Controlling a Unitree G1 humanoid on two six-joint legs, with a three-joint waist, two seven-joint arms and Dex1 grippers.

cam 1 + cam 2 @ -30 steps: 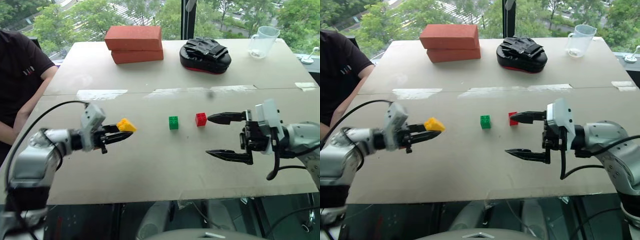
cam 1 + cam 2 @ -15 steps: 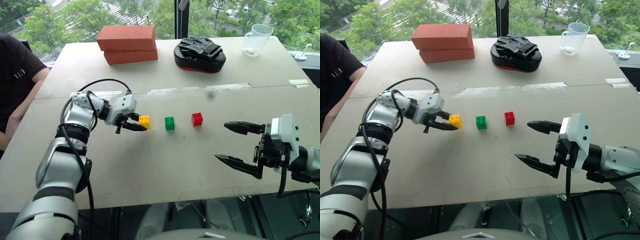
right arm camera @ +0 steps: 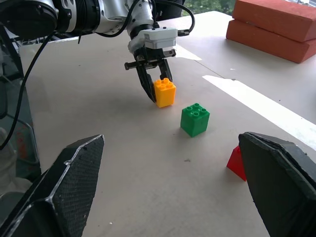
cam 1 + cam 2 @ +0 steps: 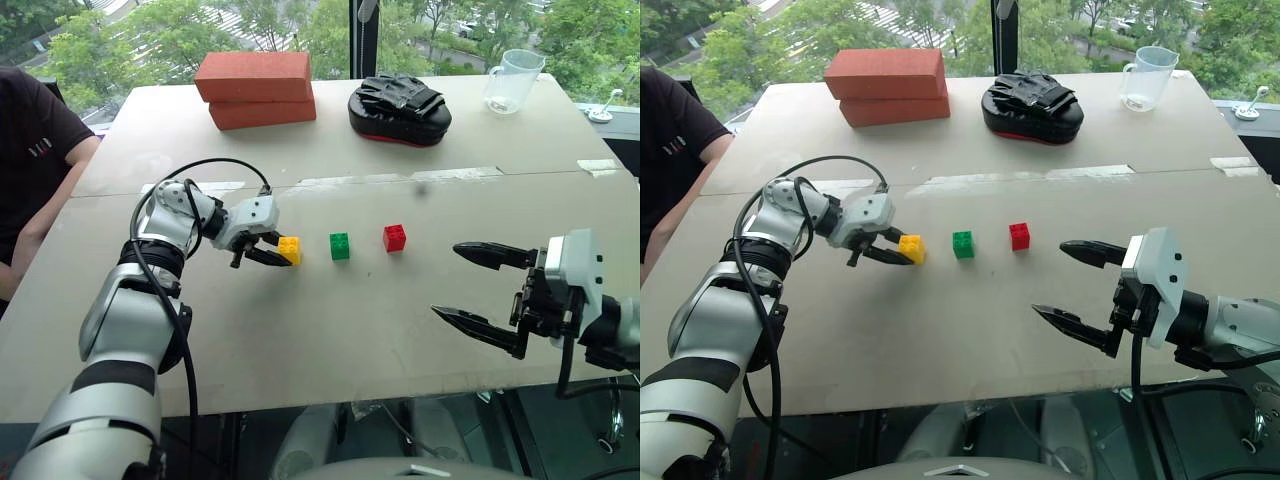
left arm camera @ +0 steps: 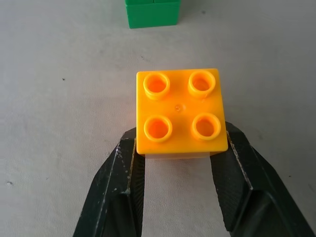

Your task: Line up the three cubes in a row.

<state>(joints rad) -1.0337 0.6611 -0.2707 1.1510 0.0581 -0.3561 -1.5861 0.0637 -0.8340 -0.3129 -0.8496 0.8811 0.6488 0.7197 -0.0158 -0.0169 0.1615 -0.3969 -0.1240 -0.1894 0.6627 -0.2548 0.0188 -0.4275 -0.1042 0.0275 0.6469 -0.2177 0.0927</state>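
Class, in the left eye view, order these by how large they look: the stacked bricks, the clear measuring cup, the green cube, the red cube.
1. Stacked bricks
2. Clear measuring cup
3. Green cube and red cube: they look alike, so no ranking.

Partly hidden and edge-cut items

The red cube (image 3: 237,162) is cut to one corner behind a right gripper finger in the right wrist view. The green cube (image 5: 152,13) is cropped by the left wrist view's edge. The yellow cube (image 5: 180,112) hides its own lower sides between the clamping fingers. The person (image 4: 35,170) at far left is cut off by the edge.
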